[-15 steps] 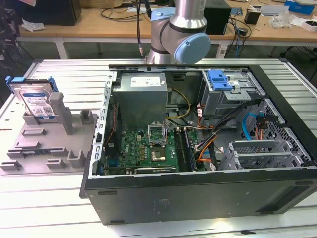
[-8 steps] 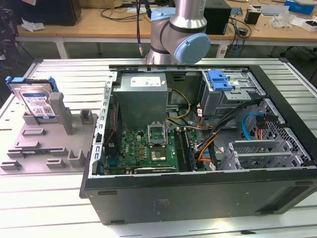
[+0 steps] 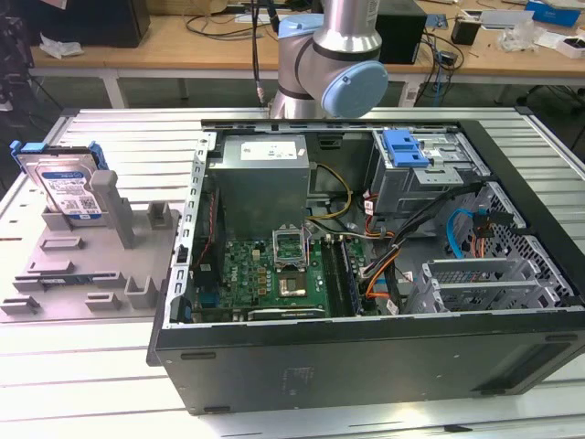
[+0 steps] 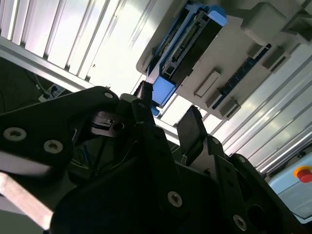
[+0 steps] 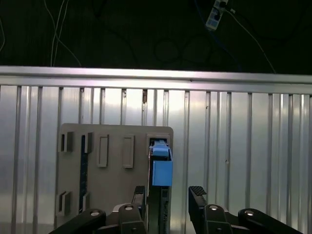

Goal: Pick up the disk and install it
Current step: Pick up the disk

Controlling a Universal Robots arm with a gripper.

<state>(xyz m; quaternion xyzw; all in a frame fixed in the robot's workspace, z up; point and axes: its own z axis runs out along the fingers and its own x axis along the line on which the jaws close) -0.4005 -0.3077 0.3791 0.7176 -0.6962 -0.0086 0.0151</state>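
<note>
Disk (image 3: 66, 183) sits propped upright in the grey holder (image 3: 82, 265) beside the open computer case (image 3: 366, 366), while the gripper (image 5: 168, 197), partly open and empty, hangs over it.

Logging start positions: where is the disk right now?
At the exterior view's left, the disk stands propped in the grey holder tray, outside the open computer case.

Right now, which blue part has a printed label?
The disk standing in the grey rack outside the case; the blue latch inside the case is unlabelled.
</note>
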